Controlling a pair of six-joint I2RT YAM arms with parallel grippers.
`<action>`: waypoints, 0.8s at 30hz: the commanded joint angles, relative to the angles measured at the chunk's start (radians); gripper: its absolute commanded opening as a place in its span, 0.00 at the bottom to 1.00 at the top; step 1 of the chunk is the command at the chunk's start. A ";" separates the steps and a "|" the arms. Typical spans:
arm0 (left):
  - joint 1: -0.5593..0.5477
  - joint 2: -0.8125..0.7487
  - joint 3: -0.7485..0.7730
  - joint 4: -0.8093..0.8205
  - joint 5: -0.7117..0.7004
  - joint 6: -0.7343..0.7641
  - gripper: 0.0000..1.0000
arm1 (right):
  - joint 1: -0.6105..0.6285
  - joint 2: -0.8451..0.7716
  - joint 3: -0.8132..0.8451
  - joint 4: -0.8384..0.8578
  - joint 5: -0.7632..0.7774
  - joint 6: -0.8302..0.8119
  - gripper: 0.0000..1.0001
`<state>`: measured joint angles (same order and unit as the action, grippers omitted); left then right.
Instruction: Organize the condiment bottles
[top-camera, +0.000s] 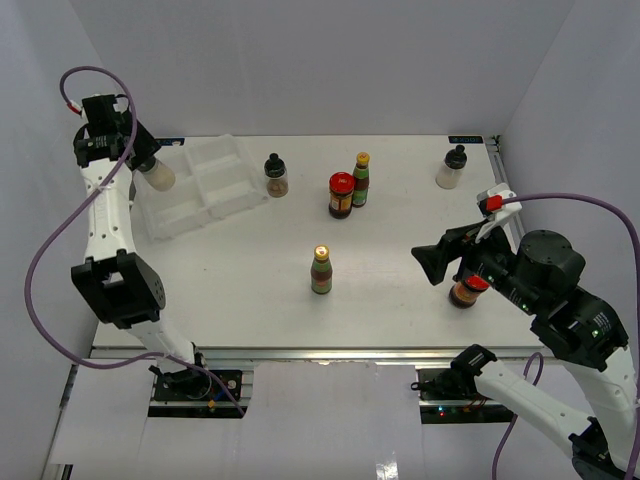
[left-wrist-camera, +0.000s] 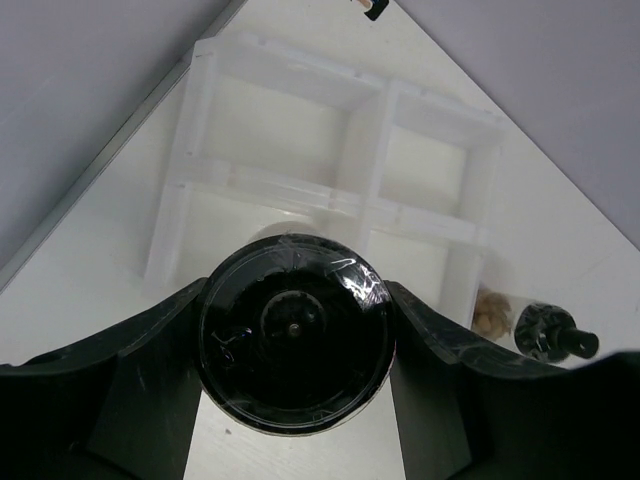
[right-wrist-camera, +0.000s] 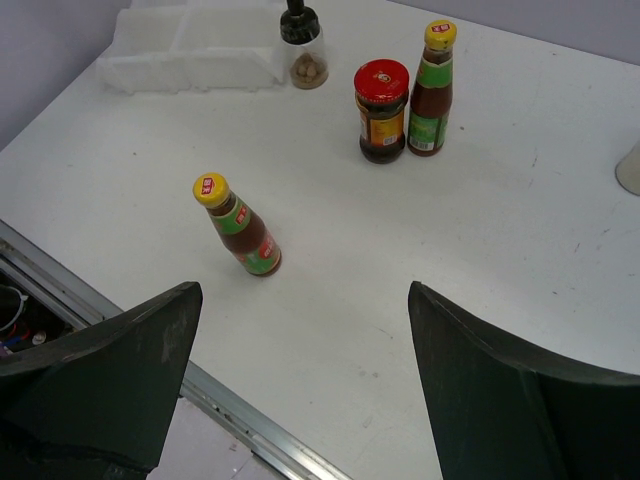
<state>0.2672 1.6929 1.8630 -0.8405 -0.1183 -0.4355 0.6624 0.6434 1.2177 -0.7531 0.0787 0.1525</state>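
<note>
My left gripper (top-camera: 133, 165) is shut on a clear shaker (top-camera: 156, 178) with a round black cap (left-wrist-camera: 295, 345) and holds it in the air over the left part of the clear tray (top-camera: 205, 185). My right gripper (top-camera: 440, 262) is open and empty, just left of a squat red-lidded jar (top-camera: 466, 291). On the table stand a yellow-capped bottle (top-camera: 321, 270), a red-lidded jar (top-camera: 341, 195) beside a second yellow-capped bottle (top-camera: 361, 180), and two black-capped shakers (top-camera: 275, 175) (top-camera: 452, 168). The right wrist view shows the near bottle (right-wrist-camera: 240, 225) ahead of the open gripper (right-wrist-camera: 302, 295).
The tray (left-wrist-camera: 370, 190) has several open compartments below the held shaker; one shaker (left-wrist-camera: 545, 330) stands just outside its right edge. White walls close in the table on three sides. A metal rail (right-wrist-camera: 230, 410) runs along the near edge.
</note>
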 joint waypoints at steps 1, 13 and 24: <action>0.003 0.137 0.166 0.081 0.048 0.038 0.00 | 0.002 0.015 0.043 0.038 -0.013 0.022 0.90; -0.017 0.315 0.352 0.158 0.031 0.073 0.00 | 0.002 0.067 0.014 0.099 0.015 0.019 0.90; -0.017 0.422 0.377 0.186 0.017 0.087 0.00 | 0.002 0.131 0.010 0.140 0.058 -0.015 0.90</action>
<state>0.2531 2.1232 2.2334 -0.7302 -0.0938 -0.3577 0.6624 0.7572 1.2219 -0.6782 0.1007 0.1663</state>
